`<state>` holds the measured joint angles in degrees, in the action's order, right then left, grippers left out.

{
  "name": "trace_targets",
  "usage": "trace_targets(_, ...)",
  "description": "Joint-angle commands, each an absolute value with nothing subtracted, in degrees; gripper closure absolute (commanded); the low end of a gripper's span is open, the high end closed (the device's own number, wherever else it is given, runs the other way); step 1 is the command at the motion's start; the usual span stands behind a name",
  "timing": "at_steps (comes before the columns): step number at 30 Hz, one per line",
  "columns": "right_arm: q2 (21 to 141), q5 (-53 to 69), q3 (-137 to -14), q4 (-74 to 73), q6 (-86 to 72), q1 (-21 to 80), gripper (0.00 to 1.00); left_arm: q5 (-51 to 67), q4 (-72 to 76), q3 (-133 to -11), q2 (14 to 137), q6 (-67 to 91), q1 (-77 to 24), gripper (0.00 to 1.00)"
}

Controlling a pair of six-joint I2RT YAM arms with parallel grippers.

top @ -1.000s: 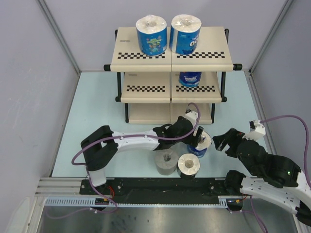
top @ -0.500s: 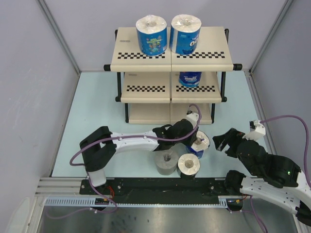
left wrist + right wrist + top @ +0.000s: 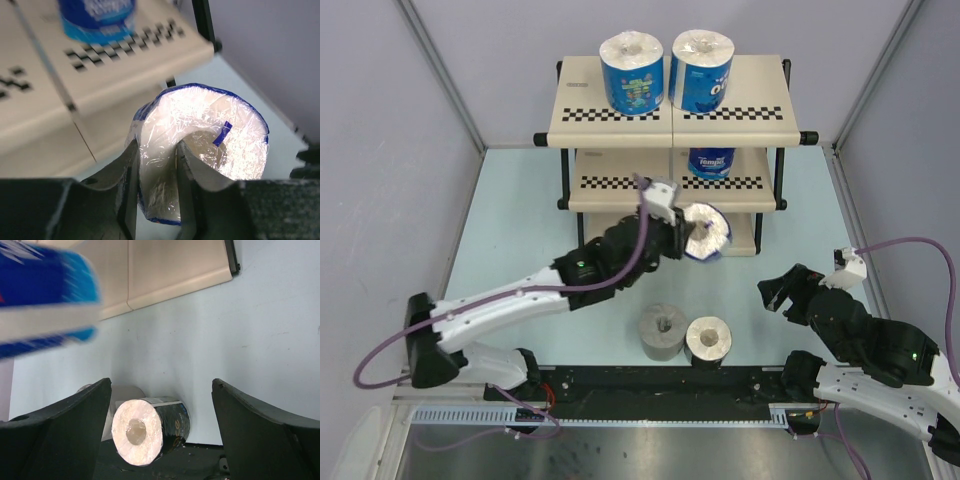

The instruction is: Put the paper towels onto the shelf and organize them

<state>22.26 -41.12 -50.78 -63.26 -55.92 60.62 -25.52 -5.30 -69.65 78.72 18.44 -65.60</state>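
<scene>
My left gripper is shut on a blue-wrapped paper towel roll, held in the air in front of the shelf's lower tiers. In the left wrist view one finger sits in the roll's core and the other outside its wall. Two blue-wrapped rolls stand on the top board, and a third on the middle board. A plain grey roll and a dark-wrapped roll stand on the table near the arm bases. My right gripper hangs open to their right, holding nothing.
The right wrist view shows the dark roll and the grey roll behind it, below my open right gripper. The shelf's bottom board lies beyond. Grey walls enclose the light blue table on three sides.
My left gripper shut on the blue-wrapped roll beside the grey and dark rolls, then lifted it up and toward the shelf. The right arm has not moved.
</scene>
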Motion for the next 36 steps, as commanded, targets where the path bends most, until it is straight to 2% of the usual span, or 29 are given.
trace_targets(1,21.9,-41.9,-52.1,-63.7,-57.1,60.4,0.14,-36.8,1.6,-70.3,69.2,15.9,-62.4,0.70)
trace_targets(5,21.9,-42.0,-52.2,-63.6,-57.0,60.4,0.14,-39.1,6.6,-65.4,61.2,18.9,-54.7,0.69)
trace_targets(9,21.9,-42.0,-52.2,-63.6,-56.8,60.4,0.14,-38.1,6.9,-64.3,60.6,19.2,-48.7,0.70)
trace_targets(27,21.8,-42.5,-52.2,-63.5,-56.5,60.4,0.14,-38.7,14.9,-63.5,68.9,19.9,-44.8,0.71)
trace_targets(33,22.0,-42.5,-52.2,-63.4,-56.2,60.4,0.14,-37.5,16.1,-64.5,72.2,19.6,-44.6,0.66)
trace_targets(36,22.0,-42.6,-52.2,-63.4,-56.2,60.4,0.14,-38.1,16.3,-64.6,73.2,19.1,-44.6,0.56)
